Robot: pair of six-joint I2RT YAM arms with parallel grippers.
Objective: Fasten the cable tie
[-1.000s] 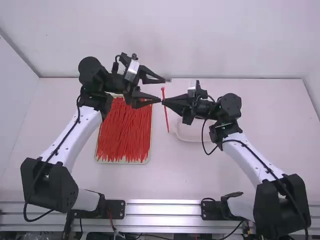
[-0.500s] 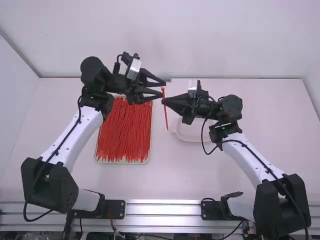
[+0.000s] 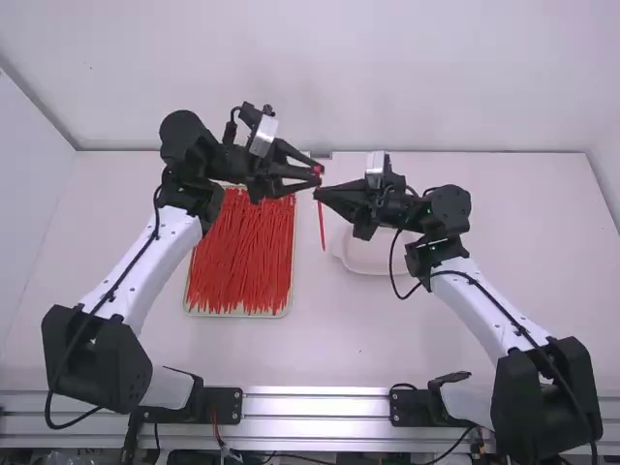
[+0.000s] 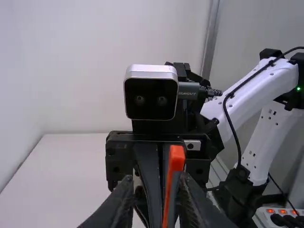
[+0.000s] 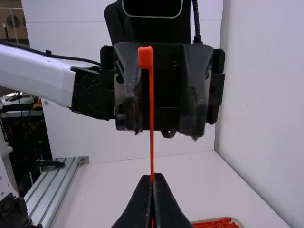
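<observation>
The right end effector (image 5: 152, 178) pinches the cable tie (image 5: 151, 118), whose head the nearly shut left end effector (image 4: 156, 190) is closing on.

Plain bright red, top to tail, was the slim red plastic cable tie (image 3: 321, 218), with no markings on it. The heap of loose red plastic ties (image 3: 242, 254) wore that same red, against a pale beige flat tray (image 3: 237, 313). The left gripper (image 3: 312, 176) and right gripper (image 3: 321, 194) were matte black. The left arm (image 3: 145, 262) and right arm (image 3: 480, 300) ran white links, black joints. The smooth table (image 3: 542, 232) was white and the shallow plastic dish (image 3: 354, 260) translucent white. The wrist camera box (image 4: 151, 92) was silver-edged with a black face, and a small light (image 4: 298, 88) glowed green.
</observation>
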